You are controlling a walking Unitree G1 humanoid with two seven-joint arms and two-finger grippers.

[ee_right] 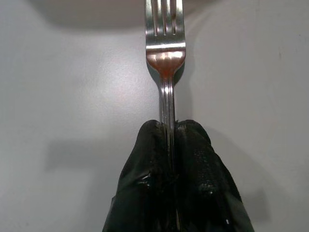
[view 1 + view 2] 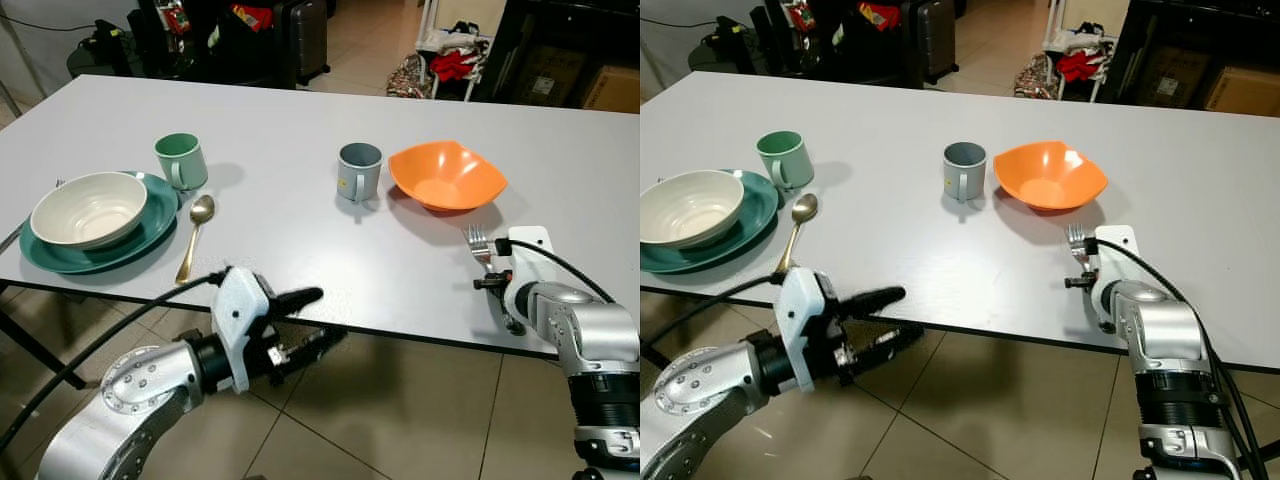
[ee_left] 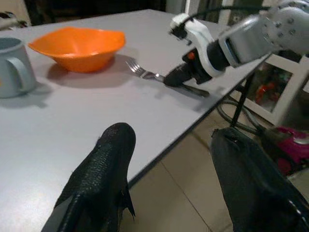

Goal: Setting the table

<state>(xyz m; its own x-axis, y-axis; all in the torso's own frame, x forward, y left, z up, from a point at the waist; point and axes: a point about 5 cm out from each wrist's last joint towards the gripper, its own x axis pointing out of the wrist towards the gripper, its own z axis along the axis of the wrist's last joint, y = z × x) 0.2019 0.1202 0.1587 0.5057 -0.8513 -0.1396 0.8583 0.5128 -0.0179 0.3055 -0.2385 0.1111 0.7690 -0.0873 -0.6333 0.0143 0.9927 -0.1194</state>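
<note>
- The fork (image 1: pixel 165 53) is lying on the white table (image 2: pixel 300 130), tines pointing toward the orange bowl (image 2: pixel 446 176) and stopping just short of it, on the side of the bowl nearest the robot.
- The right gripper (image 1: pixel 169 133) is pinching the fork's handle, both black fingers pressed together on the shaft below the neck.
- The right arm (image 2: pixel 580 335) is reaching over the table's near edge, with the gripper sitting just beside the bowl and its shadow.
- The grey mug (image 2: pixel 359 171) is standing upright just beside the orange bowl, on the bowl's left, with its handle facing the robot.
- The green mug (image 2: pixel 181 160) is standing upright well to the left of the orange bowl, farther out than the grey mug.
- The gold spoon (image 2: pixel 195 233) is lying flat further left of the orange bowl, just in front of the green mug, bowl end away from the robot.
- The cream bowl (image 2: pixel 88 208) is sitting inside the teal plate (image 2: pixel 150 225), the farthest setting to the left of the orange bowl, with the spoon lying just beside the plate.
- The left gripper (image 2: pixel 318 320) is hanging at the table's near edge, well to the left of the orange bowl and nearer the robot, fingers spread apart and holding nothing.
</note>
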